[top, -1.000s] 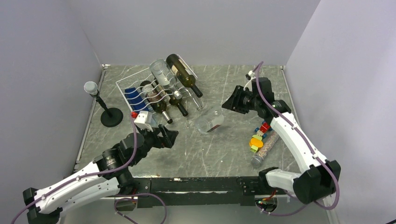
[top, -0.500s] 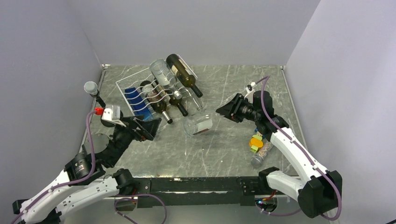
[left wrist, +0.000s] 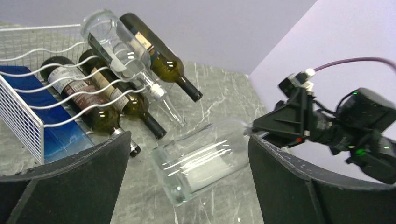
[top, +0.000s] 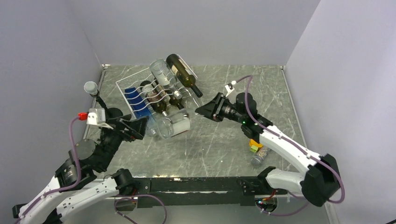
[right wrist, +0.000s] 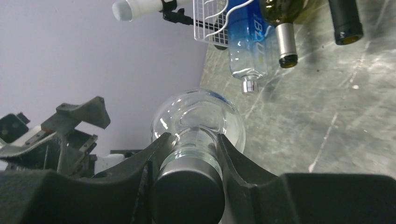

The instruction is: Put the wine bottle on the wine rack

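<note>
The clear glass wine bottle [top: 173,125] lies nearly level just in front of the white wire wine rack [top: 125,86]. My right gripper [top: 205,111] is shut on its neck, just below the black cap [right wrist: 187,191]. The bottle's shoulder [right wrist: 196,112] shows beyond the fingers. My left gripper [top: 144,127] is open and empty, its jaws spread wide and facing the bottle's base [left wrist: 175,182] from a short way off. The rack [left wrist: 28,116] holds several dark bottles, two clear bottles and a blue-labelled water bottle [right wrist: 247,42].
A black round-based microphone stand [top: 111,115] stands left of the rack, close to my left arm. Coloured toy blocks [top: 255,143] and a clear tube [top: 259,157] lie at the right, beside my right arm. Grey walls enclose the table.
My right gripper has carried the clear bottle left, from mid-table to the rack's front. My left arm has swung left and back, and its open gripper now faces the bottle's base.
</note>
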Tool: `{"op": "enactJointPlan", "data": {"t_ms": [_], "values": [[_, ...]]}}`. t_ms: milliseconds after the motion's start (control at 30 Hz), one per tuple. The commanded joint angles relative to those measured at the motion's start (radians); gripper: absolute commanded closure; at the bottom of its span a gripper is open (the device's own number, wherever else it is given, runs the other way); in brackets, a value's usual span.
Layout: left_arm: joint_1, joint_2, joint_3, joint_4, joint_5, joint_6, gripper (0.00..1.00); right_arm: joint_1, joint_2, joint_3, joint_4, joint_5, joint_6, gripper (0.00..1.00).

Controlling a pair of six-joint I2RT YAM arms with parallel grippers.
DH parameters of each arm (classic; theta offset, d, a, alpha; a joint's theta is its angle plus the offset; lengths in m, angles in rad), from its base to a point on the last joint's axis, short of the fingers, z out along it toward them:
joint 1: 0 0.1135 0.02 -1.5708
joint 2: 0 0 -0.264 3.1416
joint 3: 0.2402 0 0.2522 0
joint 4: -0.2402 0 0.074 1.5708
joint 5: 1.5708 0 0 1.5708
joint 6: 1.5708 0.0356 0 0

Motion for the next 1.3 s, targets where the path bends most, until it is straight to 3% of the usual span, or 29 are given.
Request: {"op": "enactJointPlan", "data": {"t_ms": [0,400,833,1267], "values": [[0.003,-0.031,0.063,-0.002,-0.051,0.034,0.01,0.023,0.083,0.133,0.414,0.052,0.193,1.0],[0.002,-0.058,0.1,-0.018,-0.057,0.064,0.01,0.094,0.387,0.372,0.595,0.224,0.253,1.0],[0.003,-0.057,0.198,-0.107,-0.062,0.075,0.01,0.207,0.666,0.62,0.748,0.536,0.215,1.0],[0.003,-0.053,0.25,-0.159,-0.052,0.072,0.01,0.274,0.809,0.707,0.898,0.814,0.19,1.0]]}}
